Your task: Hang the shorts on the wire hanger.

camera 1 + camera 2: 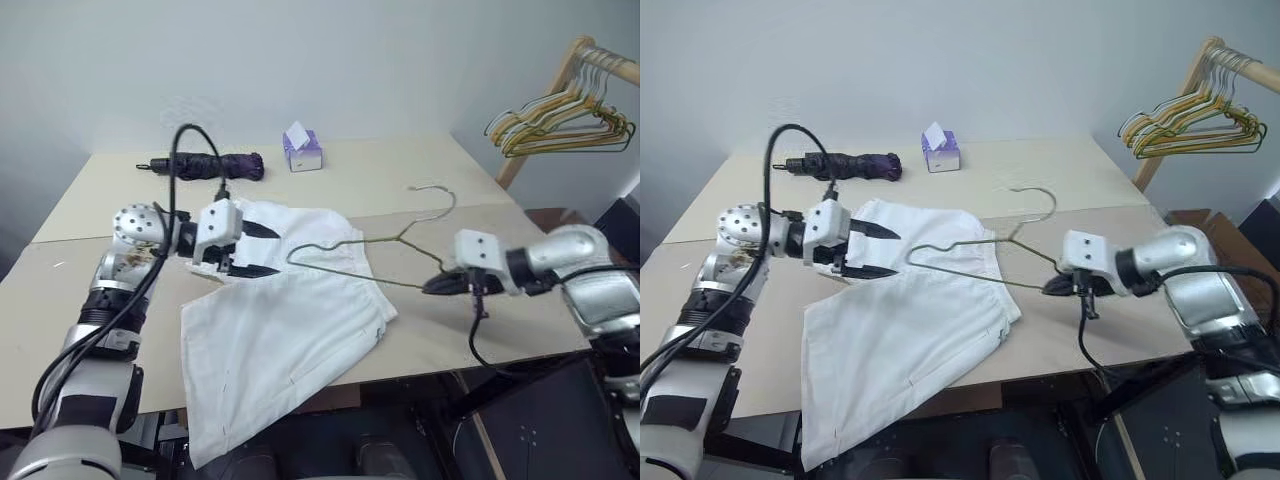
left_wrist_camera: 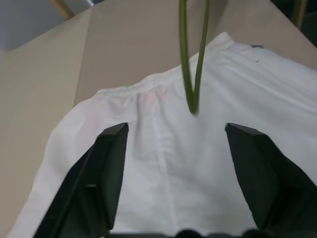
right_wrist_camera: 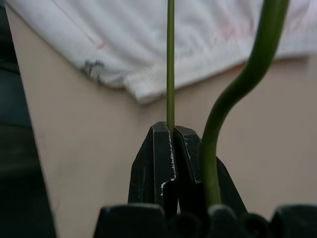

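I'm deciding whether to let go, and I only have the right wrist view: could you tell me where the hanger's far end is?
Observer: The hanger's far corner lies over the shorts, near the waistband.
Operator: Is the left gripper holding anything?
Observer: No, the left gripper is open above the shorts, beside that corner.
Operator: Is the hook free?
Observer: Yes, it points toward the tissue box, clear of everything.

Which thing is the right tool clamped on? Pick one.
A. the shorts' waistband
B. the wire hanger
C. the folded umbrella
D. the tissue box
B: the right tool is shut on the thin wire of the hanger, whose far end lies over the shorts, while the left tool stands open above the fabric.
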Controlling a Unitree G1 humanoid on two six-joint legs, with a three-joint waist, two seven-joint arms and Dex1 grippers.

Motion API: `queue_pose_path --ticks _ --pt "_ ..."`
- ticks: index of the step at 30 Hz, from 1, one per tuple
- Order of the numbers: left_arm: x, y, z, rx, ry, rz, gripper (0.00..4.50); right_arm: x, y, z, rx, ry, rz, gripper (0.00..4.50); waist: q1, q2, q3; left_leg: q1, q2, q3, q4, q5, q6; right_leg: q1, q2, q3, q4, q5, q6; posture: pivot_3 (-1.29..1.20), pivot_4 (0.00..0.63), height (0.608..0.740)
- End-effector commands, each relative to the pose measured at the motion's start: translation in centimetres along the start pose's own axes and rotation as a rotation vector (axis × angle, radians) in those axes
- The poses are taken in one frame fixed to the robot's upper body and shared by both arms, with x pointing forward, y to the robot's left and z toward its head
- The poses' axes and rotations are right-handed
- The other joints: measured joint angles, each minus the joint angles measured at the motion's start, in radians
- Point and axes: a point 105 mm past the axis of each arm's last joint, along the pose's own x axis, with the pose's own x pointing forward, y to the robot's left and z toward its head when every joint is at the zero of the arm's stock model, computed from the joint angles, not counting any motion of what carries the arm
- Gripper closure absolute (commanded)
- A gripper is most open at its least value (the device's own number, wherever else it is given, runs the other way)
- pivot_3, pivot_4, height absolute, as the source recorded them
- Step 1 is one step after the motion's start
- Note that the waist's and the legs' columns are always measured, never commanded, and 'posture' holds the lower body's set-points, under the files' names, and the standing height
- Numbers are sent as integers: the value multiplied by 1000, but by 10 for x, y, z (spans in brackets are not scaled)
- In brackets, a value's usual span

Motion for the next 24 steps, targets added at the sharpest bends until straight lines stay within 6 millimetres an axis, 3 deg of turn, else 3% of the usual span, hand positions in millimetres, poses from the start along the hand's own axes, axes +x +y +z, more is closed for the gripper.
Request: queue_pose_path --ticks 1,7,11,17,24 --pt "-11 2 16 -23 -99 46 20 -16 -5 -13 243 -27 -49 4500 -3 0 0 0 0 0 0 0 0 0 0 0 0 0 0 -50 0 740" --pt "-9 -14 38 -105 -261 76 20 -20 -7 -45 666 -50 -86 4500 2 0 0 0 0 0 0 0 0 0 0 0 1 0 0 -42 6 740" --pt "-6 -21 42 -119 -268 74 20 -8 -11 -56 852 -30 -75 4500 -1 0 0 1 0 0 0 0 0 0 0 1 0 0 0 -42 7 740" --pt "-6 -22 44 -118 -264 80 20 15 -24 -50 942 -20 -53 4500 -3 0 0 1 0 0 0 0 0 0 1 1 0 0 0 -28 11 740" --pt "-8 -24 45 -116 -251 81 20 21 -30 -44 983 -18 -3 4500 12 1 0 0 0 0 0 0 0 0 0 0 0 0 0 -6 14 740"
